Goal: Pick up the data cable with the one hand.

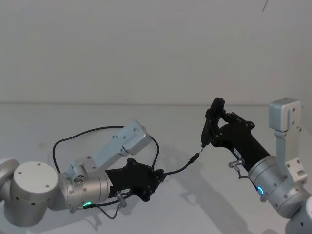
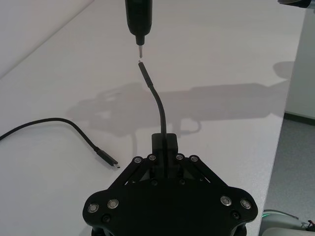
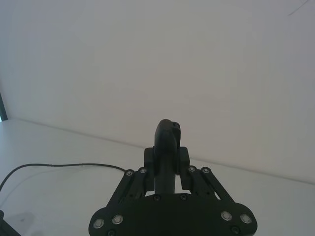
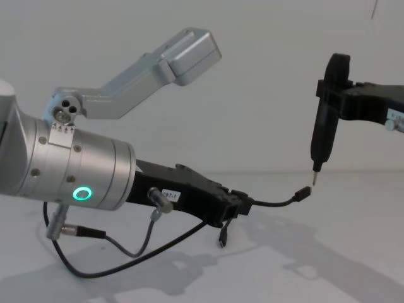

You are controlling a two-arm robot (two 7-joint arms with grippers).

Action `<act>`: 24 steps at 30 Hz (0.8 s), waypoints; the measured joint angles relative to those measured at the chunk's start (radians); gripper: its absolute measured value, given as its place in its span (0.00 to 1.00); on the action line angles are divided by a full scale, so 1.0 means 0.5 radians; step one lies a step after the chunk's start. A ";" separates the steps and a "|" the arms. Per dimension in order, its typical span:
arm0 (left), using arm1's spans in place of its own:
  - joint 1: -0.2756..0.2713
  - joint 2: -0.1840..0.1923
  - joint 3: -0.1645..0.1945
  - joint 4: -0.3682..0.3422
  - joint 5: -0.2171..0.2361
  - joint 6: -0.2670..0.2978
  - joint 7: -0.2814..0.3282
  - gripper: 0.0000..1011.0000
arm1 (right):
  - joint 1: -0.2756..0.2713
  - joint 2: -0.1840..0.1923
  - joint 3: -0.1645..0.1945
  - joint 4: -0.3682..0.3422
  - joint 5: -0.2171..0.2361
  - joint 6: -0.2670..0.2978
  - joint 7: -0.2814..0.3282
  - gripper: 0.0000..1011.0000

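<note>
My left gripper point(image 1: 158, 176) is shut on the data cable point(image 1: 178, 169), a thin black cable, a short way behind one plug point(image 4: 304, 192). That plug sticks out in the air past the left gripper point(image 4: 237, 205). Its tip almost meets the pale point of a slim black pen-shaped tool point(image 4: 325, 126). My right gripper point(image 1: 214, 124) is shut on that tool point(image 3: 167, 142) and holds it pointing down. The rest of the data cable point(image 2: 158, 105) loops back over the white table behind my left arm. Its other plug point(image 2: 106, 158) lies near the left gripper point(image 2: 165, 140).
The white table point(image 1: 219, 204) runs to a pale wall behind. A grey wire with a metal plug point(image 4: 145, 233) hangs from my left wrist. The table's right edge point(image 2: 278, 142) drops off to a grey floor.
</note>
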 joint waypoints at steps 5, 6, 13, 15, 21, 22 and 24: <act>0.000 0.000 0.000 0.000 0.000 0.000 0.000 0.04 | 0.006 -0.009 0.004 0.013 -0.005 -0.001 0.009 0.28; 0.000 0.000 0.000 0.000 0.000 0.000 0.000 0.04 | 0.009 -0.012 0.005 0.017 -0.005 -0.001 0.011 0.28; 0.000 0.000 0.000 0.000 0.000 0.000 0.000 0.04 | 0.013 -0.021 0.009 0.025 -0.006 -0.001 0.020 0.28; 0.000 0.000 0.000 0.000 0.000 0.000 0.000 0.04 | 0.013 -0.024 0.009 0.026 -0.005 0.000 0.022 0.28; 0.000 0.000 0.000 0.000 0.000 0.000 0.000 0.04 | 0.015 -0.028 0.009 0.028 0.002 0.008 0.025 0.28; 0.000 0.000 0.000 0.000 0.000 0.000 0.000 0.04 | 0.015 -0.028 0.009 0.028 0.003 0.009 0.025 0.28; 0.000 0.000 0.000 0.000 0.000 0.000 0.000 0.04 | 0.015 -0.030 0.008 0.029 0.007 0.013 0.025 0.28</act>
